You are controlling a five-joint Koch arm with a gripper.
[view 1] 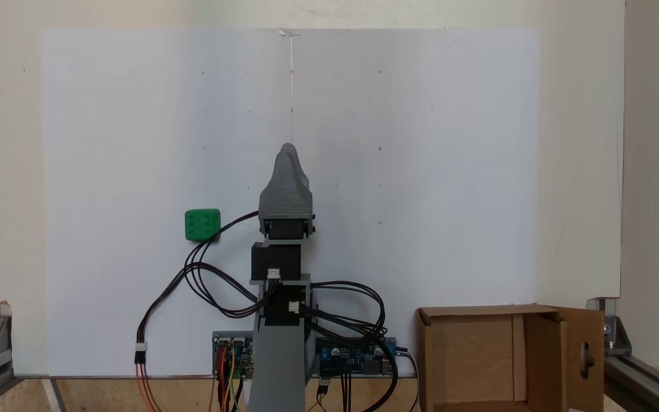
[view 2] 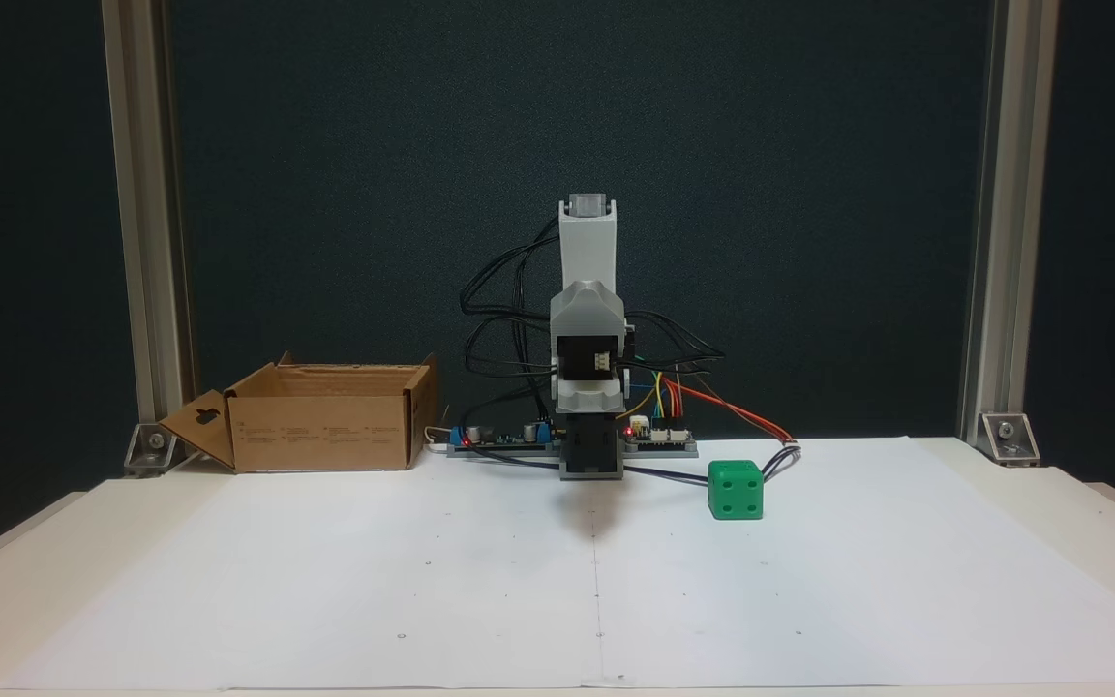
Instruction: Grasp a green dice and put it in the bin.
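The green dice (view 1: 202, 224) lies on the white paper sheet, left of the arm in this fixed view and right of it in the other fixed view (view 2: 736, 490). My gripper (view 1: 289, 150) points away from the base along the sheet's centre line, its jaws together with nothing between them; it stands apart from the dice. The bin (view 1: 478, 312) is an open brown cardboard box at the near right corner, and it sits at the back left in the other fixed view (view 2: 320, 416). One flap (view 1: 584, 360) has an oval cut-out.
Black cables (view 1: 203, 274) loop from the arm close to the dice. Circuit boards (view 2: 659, 438) with coloured wires sit at the arm's base. Aluminium frame posts (view 2: 988, 290) stand at the table's back corners. The white sheet (view 2: 422, 581) covers most of the table.
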